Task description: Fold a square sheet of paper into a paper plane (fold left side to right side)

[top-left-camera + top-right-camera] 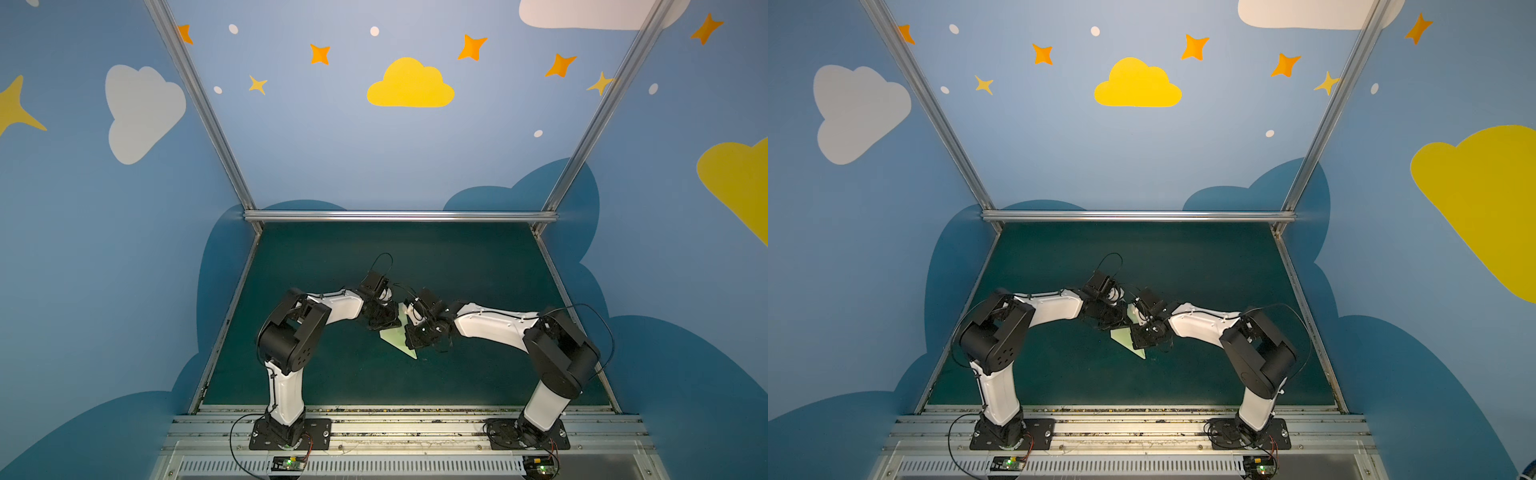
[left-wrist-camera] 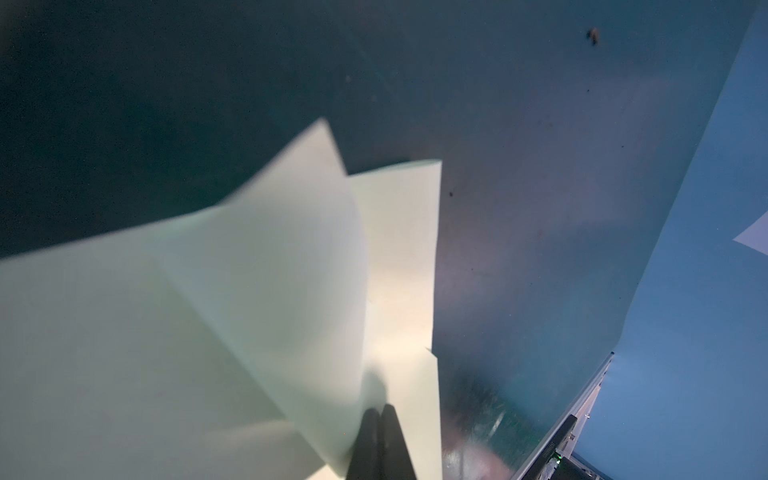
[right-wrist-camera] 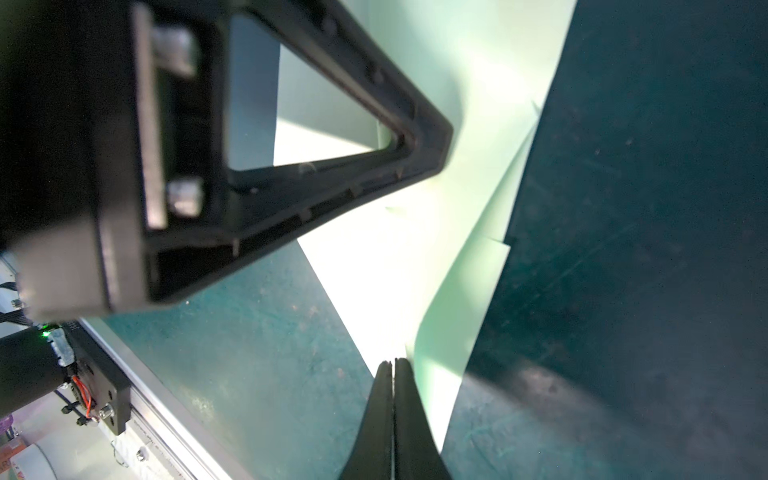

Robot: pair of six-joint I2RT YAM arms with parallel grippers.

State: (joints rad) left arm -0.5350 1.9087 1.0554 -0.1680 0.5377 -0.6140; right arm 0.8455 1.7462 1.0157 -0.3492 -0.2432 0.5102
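Sheet of paper [image 1: 397, 337], pale green, part-folded to a pointed wedge, layers standing loose and curled. Location: on green mat [image 1: 457, 270], directly at the tips of both grippers. Left gripper [image 2: 380, 415]: fingers together, flaps rising on either side of them. Right gripper [image 3: 392, 365]: fingers together, tips at the paper's edge. Pinch on a layer: not discernible. Handling, judged: featherlight, limp, easily creased, liable to slide; take at a free edge or corner.
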